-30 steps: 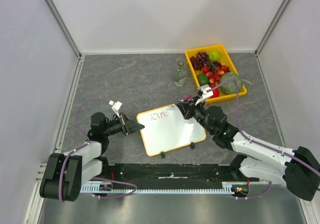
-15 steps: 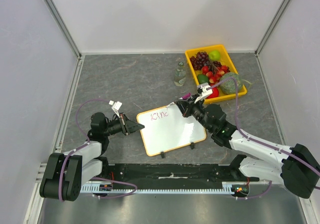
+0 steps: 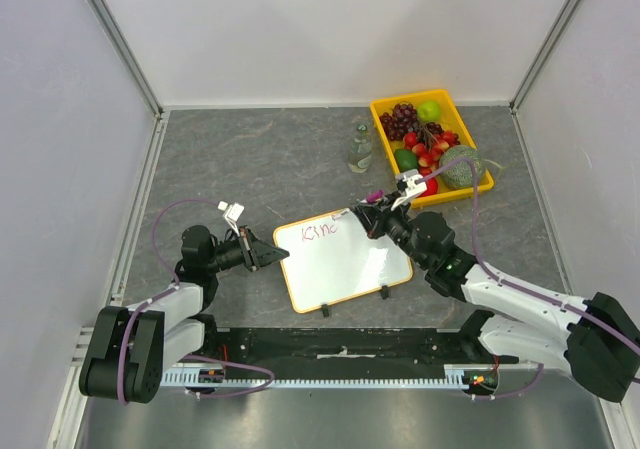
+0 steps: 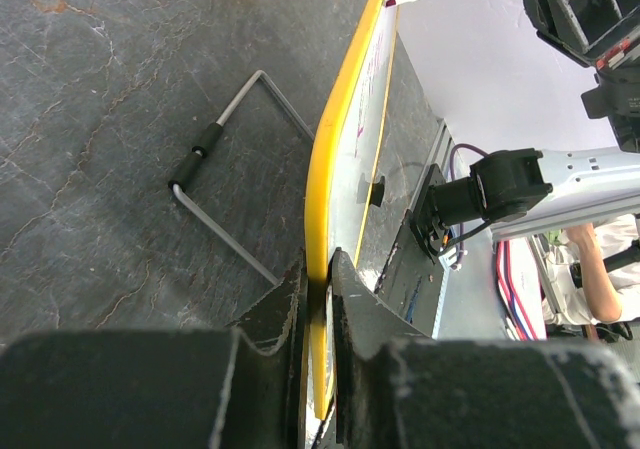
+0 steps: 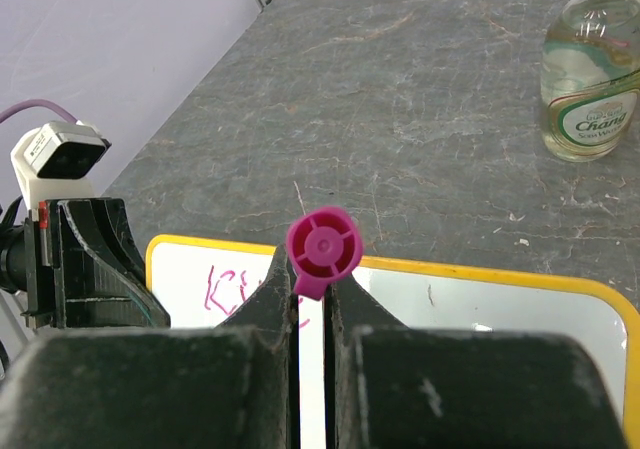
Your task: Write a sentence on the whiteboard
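A dark grey, stone-patterned table forms the floor of a booth with pale lilac walls and aluminium corner posts. Toward the upper right of the top view a clear glass bottle stands upright, and right of it a yellow tray holds grapes, a green apple, strawberries and other fruit. In the left wrist view the board is seen almost edge-on, so its face can hardly be read; a bent wire leg lies on the stone at its left, and a person at the lower right edge is cut off. In the right wrist view the marker shows only its round magenta end, its tip hidden behind the fingers, which also cover part of the writing. The whiteboard sits slanted in the lower middle of the top view, between the two grippers: white face, thin yellow-orange rim, rounded corners, two small black clips on its near long edge. The left gripper is clenched on the rim at the board's left corner. Purple-pink letters, roughly "Kinc", sit in the board's upper left corner. The right gripper pinches the marker over the board's far edge.
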### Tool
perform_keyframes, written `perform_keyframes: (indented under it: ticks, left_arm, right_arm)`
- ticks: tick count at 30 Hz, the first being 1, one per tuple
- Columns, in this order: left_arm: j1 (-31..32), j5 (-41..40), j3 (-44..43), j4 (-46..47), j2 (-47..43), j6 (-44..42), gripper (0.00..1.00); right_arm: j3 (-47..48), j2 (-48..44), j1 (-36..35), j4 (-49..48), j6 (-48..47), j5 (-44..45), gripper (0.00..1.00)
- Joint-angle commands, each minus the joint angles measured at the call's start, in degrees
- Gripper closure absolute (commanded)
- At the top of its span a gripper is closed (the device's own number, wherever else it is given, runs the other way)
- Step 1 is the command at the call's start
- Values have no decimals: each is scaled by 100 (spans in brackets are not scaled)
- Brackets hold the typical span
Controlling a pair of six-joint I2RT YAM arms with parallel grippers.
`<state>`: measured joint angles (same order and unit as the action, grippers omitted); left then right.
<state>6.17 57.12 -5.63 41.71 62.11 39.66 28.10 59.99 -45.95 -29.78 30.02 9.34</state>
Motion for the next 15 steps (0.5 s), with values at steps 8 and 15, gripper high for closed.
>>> perform_keyframes:
  ticks: [8, 15]
  left_arm:
    - [6, 1, -88, 82, 38, -160, 98]
    - [-2, 1, -88, 83, 47, -169, 98]
  right_arm:
    - [-208, -268, 25, 157, -40, -108, 100]
    - [-296, -330, 25, 244, -32, -196, 100]
